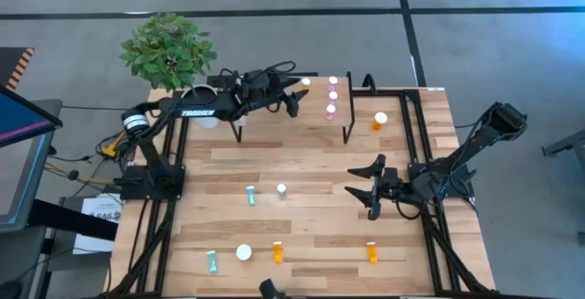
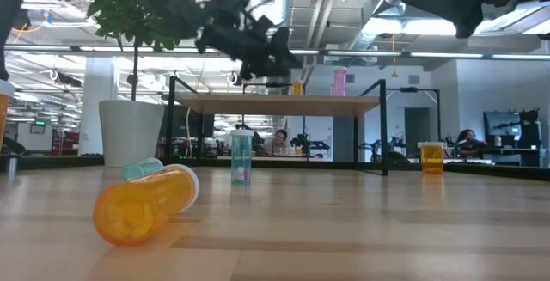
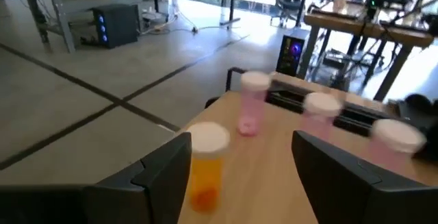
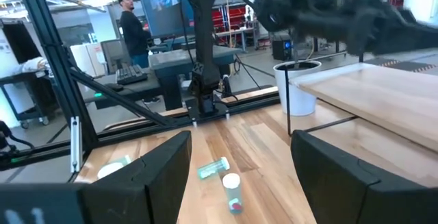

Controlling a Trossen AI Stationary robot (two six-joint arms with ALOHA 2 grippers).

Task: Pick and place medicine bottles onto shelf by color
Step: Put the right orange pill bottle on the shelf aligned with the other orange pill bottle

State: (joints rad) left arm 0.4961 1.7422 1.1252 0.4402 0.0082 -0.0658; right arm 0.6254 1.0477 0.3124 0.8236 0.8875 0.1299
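The shelf [image 1: 274,116] stands at the table's far edge. Three pink bottles [image 1: 332,96] stand upright in a row at its right end, also seen in the left wrist view [image 3: 250,107]. An orange bottle [image 3: 205,166] stands upright on the shelf board to their left. My left gripper [image 3: 239,176] hovers open over the shelf [image 1: 296,99], with the orange bottle just beyond one fingertip. My right gripper [image 1: 369,189] is open above the table's right half, with nothing between its fingers [image 4: 239,176]. More bottles rest on the table: teal [image 1: 250,195], orange [image 1: 278,251] and orange [image 1: 379,119].
A white plant pot [image 1: 203,107] with a leafy plant stands at the shelf's left end. Near the near edge lie a teal bottle [image 1: 211,261] and two orange ones, and a wide white-capped one [image 1: 243,252] stands upright. A white-capped bottle [image 4: 231,190] stands beside a lying teal one [image 4: 213,168].
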